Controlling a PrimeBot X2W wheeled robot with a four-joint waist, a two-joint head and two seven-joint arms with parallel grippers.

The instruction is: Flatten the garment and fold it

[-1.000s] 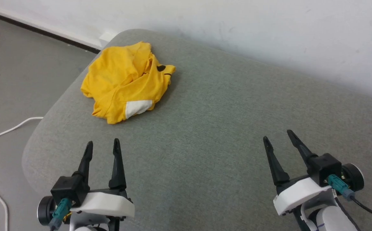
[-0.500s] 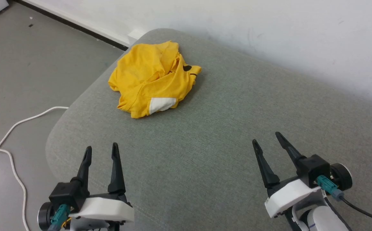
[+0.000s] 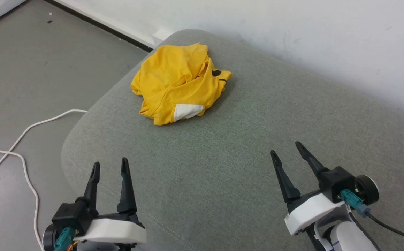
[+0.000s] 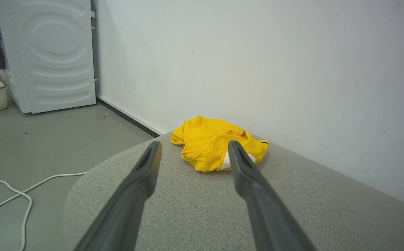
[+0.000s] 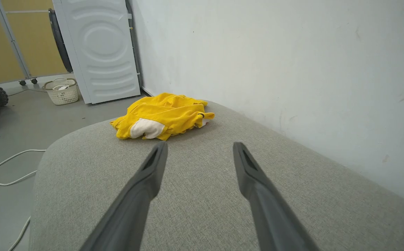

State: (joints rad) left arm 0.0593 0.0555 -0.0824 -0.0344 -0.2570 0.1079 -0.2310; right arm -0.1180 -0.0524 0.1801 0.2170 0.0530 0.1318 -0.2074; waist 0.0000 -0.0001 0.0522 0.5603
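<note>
Left gripper and right gripper hover spread and empty over the grey cushion; I see the garment crumpled near its far left corner, well apart from both, print mostly folded out of sight bar a white patch and black marks.

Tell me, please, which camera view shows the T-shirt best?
The head view: it looks down on the T-shirt, showing the whole crumpled heap unobstructed. The left wrist view sees the T-shirt low, a finger overlapping its near edge. The right wrist view gives a clear but shallow side look.
</note>
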